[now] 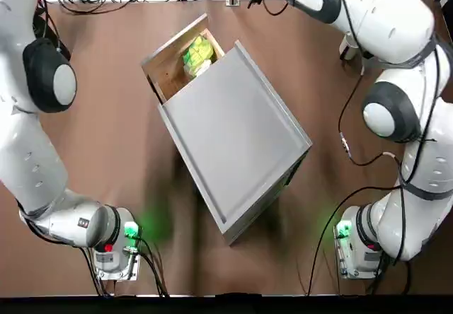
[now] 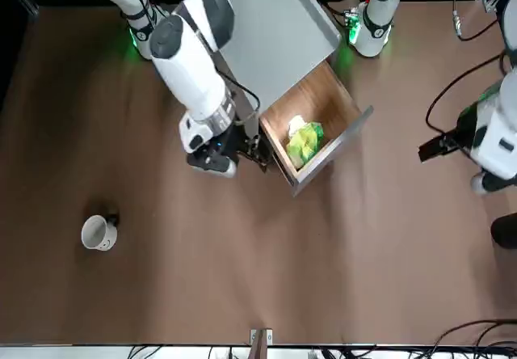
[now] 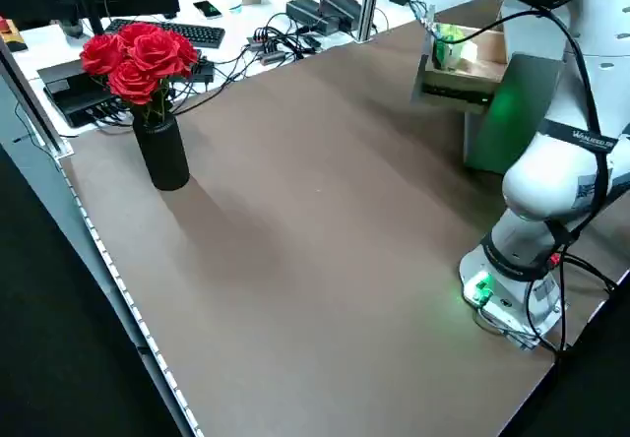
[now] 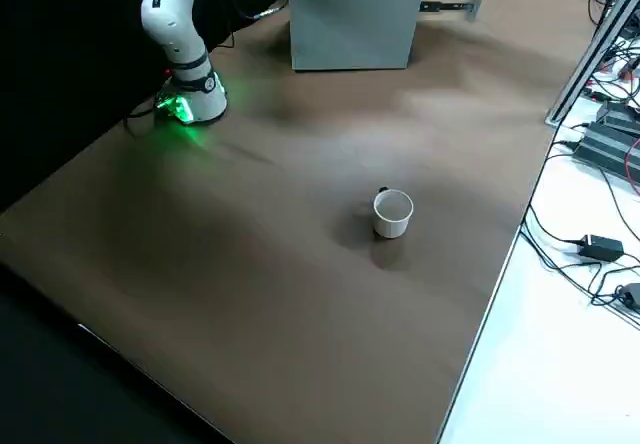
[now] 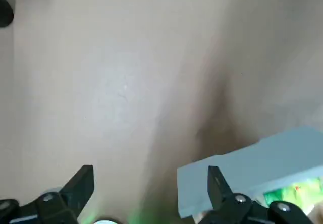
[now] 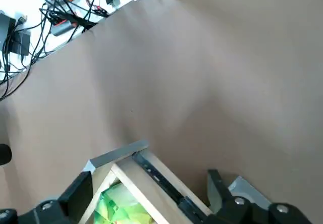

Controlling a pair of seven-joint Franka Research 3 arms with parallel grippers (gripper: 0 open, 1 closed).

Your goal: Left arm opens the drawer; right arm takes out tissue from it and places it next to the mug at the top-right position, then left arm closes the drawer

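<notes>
Tissue point(image 2: 305, 145) inside the opened drawer point(image 2: 332, 154); removal, placing and closing remain.
From the robot's left: left hand point(image 5: 150, 176), fingers spread, apart from the drawer; right hand point(image 6: 150, 177), also open and empty, near it; mug point(image 2: 98, 234) alone on the surface point(image 2: 174, 286).

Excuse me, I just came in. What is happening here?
Two robot arms are working at a grey cabinet. Its drawer is open, and the tissue packet is lying inside. The right pincer, open, is near the drawer; the left pincer, also open, is off to its side. Neither holds anything. The white mug stands apart on the table.
</notes>
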